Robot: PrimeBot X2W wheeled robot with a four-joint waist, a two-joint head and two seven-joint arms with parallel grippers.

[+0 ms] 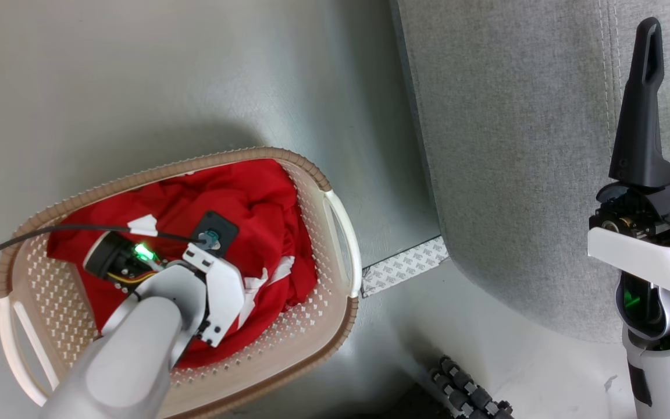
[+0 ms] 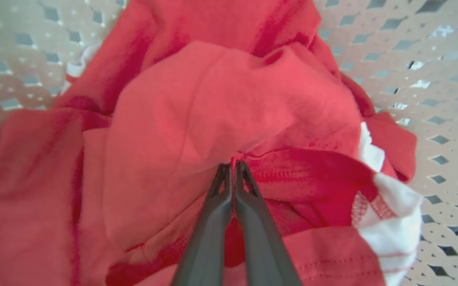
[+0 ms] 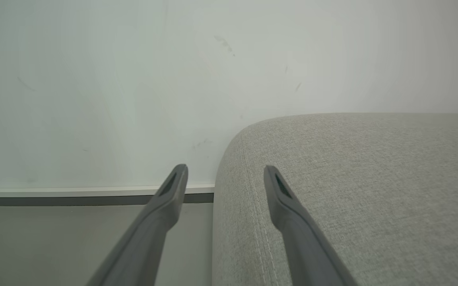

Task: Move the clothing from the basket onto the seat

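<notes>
Clothing [image 1: 248, 192], a bright red fabric garment, lies in the cream-white perforated plastic basket [image 1: 328, 302], the left gripper [image 2: 232, 165] clenched on a fold of it; the right gripper [image 3: 225, 171] stands released by the light grey upholstered seat [image 1: 515, 145].

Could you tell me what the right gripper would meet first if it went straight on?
Probably the rounded edge of the seat, just ahead of the open right gripper; depth is unclear, so perhaps the wall.
</notes>
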